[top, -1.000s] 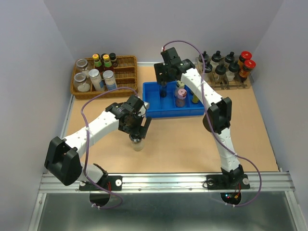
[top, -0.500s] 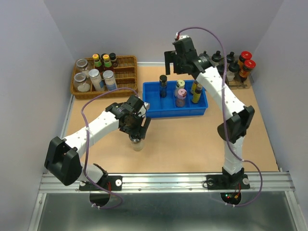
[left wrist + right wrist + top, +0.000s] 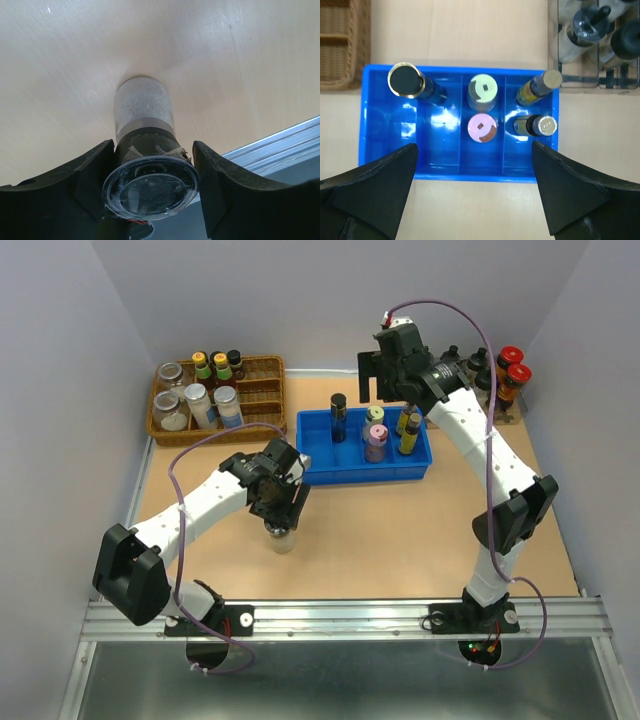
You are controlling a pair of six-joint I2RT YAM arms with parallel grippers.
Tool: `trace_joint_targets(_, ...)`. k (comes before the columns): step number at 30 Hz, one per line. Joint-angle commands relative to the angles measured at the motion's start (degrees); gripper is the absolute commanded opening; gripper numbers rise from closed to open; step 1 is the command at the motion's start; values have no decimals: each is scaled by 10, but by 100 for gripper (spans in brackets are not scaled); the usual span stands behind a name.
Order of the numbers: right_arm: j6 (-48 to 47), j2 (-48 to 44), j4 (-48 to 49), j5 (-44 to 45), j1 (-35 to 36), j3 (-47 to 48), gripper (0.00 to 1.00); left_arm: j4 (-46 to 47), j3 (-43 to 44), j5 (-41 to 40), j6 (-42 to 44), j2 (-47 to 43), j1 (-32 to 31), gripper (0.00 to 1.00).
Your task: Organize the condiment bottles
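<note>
Gripping, left end effector (image 3: 153, 146): clamped on the dark collar of the clear glass jar with the silver lid (image 3: 144, 107), right under the lid. The jar looks like it's standing on the tan worktop (image 3: 400, 540), on the near side of the tray and a bit apart from it.
Right end effector (image 3: 474, 147): fingers spread wide with nothing in them, hanging above the tray.
Blue plastic tray (image 3: 360, 478): five already in. The black-capped dark bottle (image 3: 404, 80) is in the second section from the left. The pale-green-lidded jar (image 3: 483, 87) and pink-lidded jar (image 3: 482, 126) are in the middle. The yellowish slim bottle (image 3: 540, 84), leaning a little, and the dark-capped slim bottle (image 3: 541, 125) are on the right.
Progress: imo the silver-lid jar is the last one out, and the left section has room.
Risk, grip: it's held high on the neck, so the jar could swing or slip once lifted.
Risk, tray wall: carry it too low and the base clips the near rim.
Risk, neighbour: the black-capped bottle is tall and narrow, so a nudge could topple it.
Risk, arms: the right arm sits over the tray, so the two could bump if the left goes in.
</note>
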Motion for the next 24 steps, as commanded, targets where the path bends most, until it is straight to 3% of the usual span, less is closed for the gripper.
trace_joint_targets(1, 13, -55, -13, 13, -2, -35, 100, -28, 72, -21, -9, -14, -3, 0)
trace_joint_targets(10, 37, -124, -33, 42, -2, -99, 100, -51, 218, -48, -9, 5, -2, 0)
trace_joint_targets(24, 64, -216, -82, 89, -3, -143, 100, 23, 458, -90, 72, 219, 54, 0)
